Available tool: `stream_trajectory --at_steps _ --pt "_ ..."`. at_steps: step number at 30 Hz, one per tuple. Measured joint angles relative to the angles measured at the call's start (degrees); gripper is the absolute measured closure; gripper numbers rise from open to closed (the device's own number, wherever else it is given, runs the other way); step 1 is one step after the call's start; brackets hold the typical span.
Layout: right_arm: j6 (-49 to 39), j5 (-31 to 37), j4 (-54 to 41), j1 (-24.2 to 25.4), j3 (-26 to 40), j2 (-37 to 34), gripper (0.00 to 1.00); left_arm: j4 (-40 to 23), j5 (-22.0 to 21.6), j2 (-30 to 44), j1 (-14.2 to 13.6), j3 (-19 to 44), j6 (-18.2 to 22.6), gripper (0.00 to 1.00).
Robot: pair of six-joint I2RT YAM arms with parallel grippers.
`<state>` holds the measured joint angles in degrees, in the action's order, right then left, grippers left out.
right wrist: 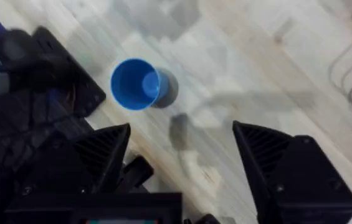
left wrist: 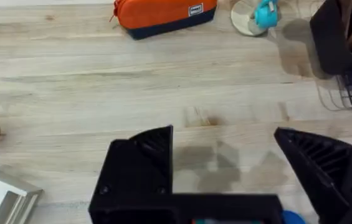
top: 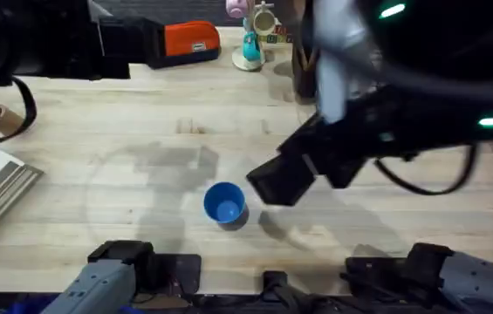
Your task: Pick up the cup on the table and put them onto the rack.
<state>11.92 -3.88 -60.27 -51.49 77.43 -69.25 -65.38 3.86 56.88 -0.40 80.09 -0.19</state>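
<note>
The step in hand looks like the approach to a pickup. A bright blue cup (top: pixel 224 203) stands upright and open-mouthed on the wooden table (top: pixel 124 105), near the front edge and a little left of centre. The right arm reaches in from about three o'clock and hangs above the table, its gripper (top: pixel 274 185) just beside the cup at the cup's two o'clock, not touching it.

In the right wrist view the two black fingers (right wrist: pixel 104 152) stand wide apart with nothing between them but bare wood; the blue cup (right wrist: pixel 137 84) sits ahead of them, off toward the one finger rather than centred in the gap. The next move, as a judgement, calls for shifting the gripper toward eight o'clock until the cup lies between the fingers, lowering around its wall, then closing gently, since a light plastic tumbler may tip or skid if nudged by one finger first.

The left gripper (left wrist: pixel 225 162) is likewise spread wide and empty over bare table. Thin black wires of the rack (left wrist: pixel 350 93) show beside a dark utensil holder (left wrist: pixel 341 37), at the back of the table, a little right of centre.
</note>
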Motion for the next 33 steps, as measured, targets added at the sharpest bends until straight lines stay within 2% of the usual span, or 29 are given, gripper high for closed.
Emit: stream_trajectory --at_steps 8,15,26,33 --pt "-0.02 0.46 0.38 -5.23 0.00 -8.41 0.009 0.00 0.00 0.00 0.00 0.00 0.00 0.008" --pt "-0.02 0.65 3.40 -8.75 0.00 -11.47 0.009 0.00 0.00 0.00 0.00 0.00 0.00 0.007" --pt "-1.77 3.21 4.60 -9.09 0.00 -16.76 0.009 0.00 0.00 0.00 0.00 0.00 0.00 0.008" --pt "-1.95 3.65 4.99 -9.09 0.00 -17.12 0.009 0.00 -1.67 0.00 0.00 0.00 0.00 0.007"
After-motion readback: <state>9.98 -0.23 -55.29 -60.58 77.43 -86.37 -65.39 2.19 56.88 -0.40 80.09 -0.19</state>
